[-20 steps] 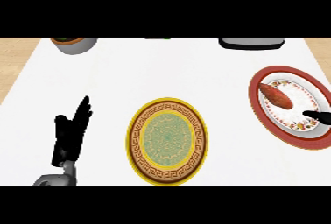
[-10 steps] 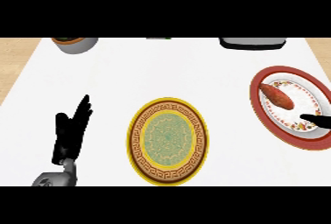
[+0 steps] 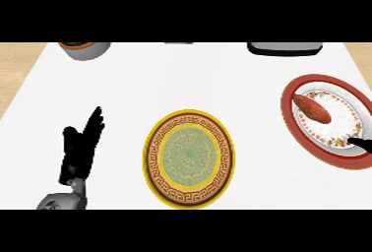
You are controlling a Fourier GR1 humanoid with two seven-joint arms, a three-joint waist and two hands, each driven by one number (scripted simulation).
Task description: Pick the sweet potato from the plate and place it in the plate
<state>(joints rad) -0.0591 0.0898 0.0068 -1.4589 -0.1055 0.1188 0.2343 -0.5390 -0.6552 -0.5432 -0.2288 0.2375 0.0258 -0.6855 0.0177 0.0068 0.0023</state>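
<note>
Two plates sit on the white counter point(image 3: 145, 88): a red-rimmed plate point(image 3: 292, 114) near the right edge holding the sweet potato point(image 3: 312, 109), and a yellow patterned plate point(image 3: 189, 158) toward the front. The left hand point(image 3: 78, 147) rests open, fingers straight, near the front-left corner. Only a fingertip of the right hand point(image 3: 360, 143) shows at the right edge over the red-rimmed plate; I cannot tell its grip.

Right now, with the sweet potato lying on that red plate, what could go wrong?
The right hand shows only as a fingertip at the view's right edge, over the red-rimmed plate, so a reach could nudge the plate instead of catching the sweet potato. The sweet potato is long and rounded; it might roll on the plate when touched. The carry to the yellow plate crosses bare counter, where a slip would land it short.
</note>
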